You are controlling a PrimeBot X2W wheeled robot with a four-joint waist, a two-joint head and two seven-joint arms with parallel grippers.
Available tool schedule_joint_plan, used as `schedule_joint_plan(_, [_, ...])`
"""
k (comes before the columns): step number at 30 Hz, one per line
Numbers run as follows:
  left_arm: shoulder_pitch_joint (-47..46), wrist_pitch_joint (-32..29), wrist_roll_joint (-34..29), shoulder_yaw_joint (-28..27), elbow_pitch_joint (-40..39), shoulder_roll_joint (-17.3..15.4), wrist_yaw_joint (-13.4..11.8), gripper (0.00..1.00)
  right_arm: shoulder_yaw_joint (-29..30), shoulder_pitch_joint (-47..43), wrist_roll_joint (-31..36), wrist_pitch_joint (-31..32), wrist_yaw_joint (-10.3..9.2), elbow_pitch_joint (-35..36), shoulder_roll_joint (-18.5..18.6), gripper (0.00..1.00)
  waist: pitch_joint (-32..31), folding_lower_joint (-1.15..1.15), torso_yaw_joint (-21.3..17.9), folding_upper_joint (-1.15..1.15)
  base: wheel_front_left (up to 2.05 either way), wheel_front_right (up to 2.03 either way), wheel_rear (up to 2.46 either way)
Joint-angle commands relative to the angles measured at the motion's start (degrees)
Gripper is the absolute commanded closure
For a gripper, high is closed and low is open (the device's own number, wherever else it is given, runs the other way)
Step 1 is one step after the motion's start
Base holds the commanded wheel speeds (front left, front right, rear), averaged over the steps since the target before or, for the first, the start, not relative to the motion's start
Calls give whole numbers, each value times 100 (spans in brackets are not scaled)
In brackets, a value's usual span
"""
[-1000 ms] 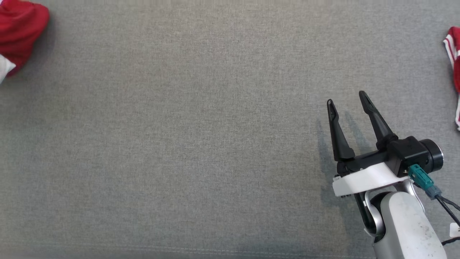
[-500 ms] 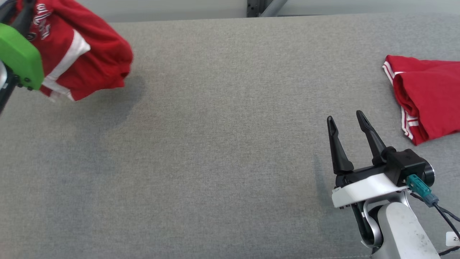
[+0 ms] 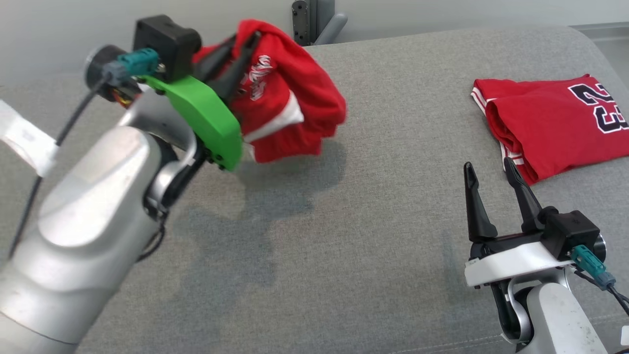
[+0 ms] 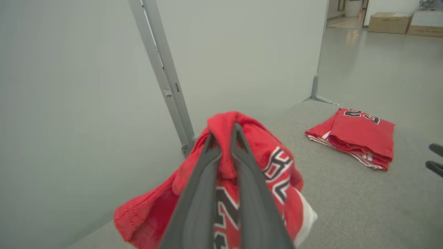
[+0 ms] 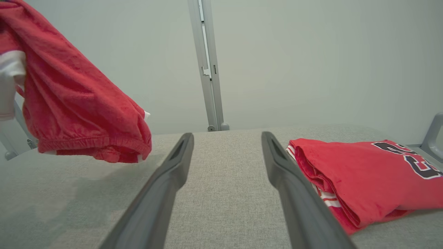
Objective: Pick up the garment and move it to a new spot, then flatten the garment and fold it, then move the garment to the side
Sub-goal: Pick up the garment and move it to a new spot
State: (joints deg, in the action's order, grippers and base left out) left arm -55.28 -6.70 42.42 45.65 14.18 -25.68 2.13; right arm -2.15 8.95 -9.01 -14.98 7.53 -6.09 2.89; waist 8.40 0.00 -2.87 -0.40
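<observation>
Red garment [image 3: 295, 103] hangs pinched between the left fingers [image 4: 197, 200] — the right fingers [image 3: 475, 211] stand spread wide, empty.

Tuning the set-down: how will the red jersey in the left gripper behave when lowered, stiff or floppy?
Probably floppy: the red jersey droops in bunched folds from the left gripper, shut on one pinch. Likely light: that single pinch holds it clear of the grey table. It would probably land crumpled, needing spreading.
</observation>
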Motion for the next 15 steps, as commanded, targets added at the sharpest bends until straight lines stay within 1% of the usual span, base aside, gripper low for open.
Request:
schedule_joint_plan(1, [245, 71, 148, 16, -26, 186, -81, 100, -11, 4, -38, -23, -8, 34, 1, 0, 114, 0, -80, 40, 0, 0, 0])
schedule_joint_plan(5, [585, 274, 341, 59, 264, 515, -144, 100, -71, 88, -63, -23, -9, 76, 2, 0, 298, 0, -187, 40, 0, 0, 0])
schedule_joint_plan(8, [745, 498, 258, 151, 756, 594, -44, 100, -114, 154, -71, -24, -9, 90, 2, 0, 440, 0, -283, 40, 0, 0, 0])
schedule_joint_plan(11, [887, 807, 351, 94, 1391, 683, 27, 100, -140, 223, -70, -24, -9, 104, 2, 0, 556, 0, -372, 40, 0, 0, 0])
schedule_joint_plan(15, [946, 1333, 297, -23, 2357, 709, -22, 100, -179, 269, -64, -24, -9, 125, 1, 0, 689, 0, -488, 40, 0, 0, 0])
